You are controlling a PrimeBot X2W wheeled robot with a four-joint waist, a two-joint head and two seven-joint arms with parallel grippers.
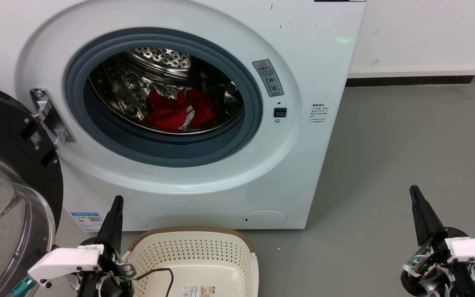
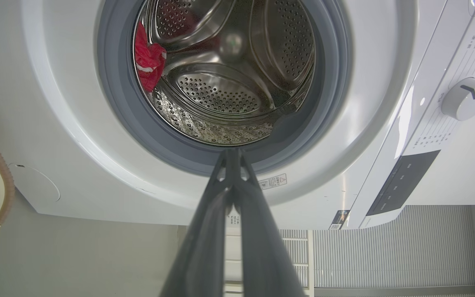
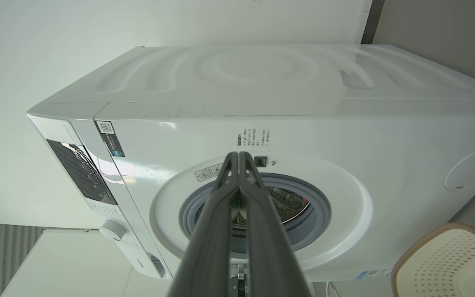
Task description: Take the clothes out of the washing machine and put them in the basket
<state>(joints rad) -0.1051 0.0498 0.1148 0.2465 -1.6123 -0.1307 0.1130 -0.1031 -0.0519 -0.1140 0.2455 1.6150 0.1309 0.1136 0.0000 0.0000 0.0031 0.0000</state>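
The white washing machine (image 1: 262, 173) stands with its door (image 1: 6, 185) swung open at the left. Red clothes (image 1: 177, 111) with white trim lie low in the steel drum; the left wrist view catches them (image 2: 146, 57) at the drum's left side. The cream basket (image 1: 237, 247) with a brown rim sits on the floor in front of the washer, nothing in it. My left gripper (image 1: 117, 199) is shut and held low beside the basket's left edge. My right gripper (image 1: 414, 189) is shut, low on the right, over bare floor. Both hold nothing.
Grey floor (image 1: 406, 144) stretches to the right of the washer up to a white wall with a dark skirting. A thin black cable (image 1: 159, 272) hangs over the basket's near left corner. The open door takes up the left side.
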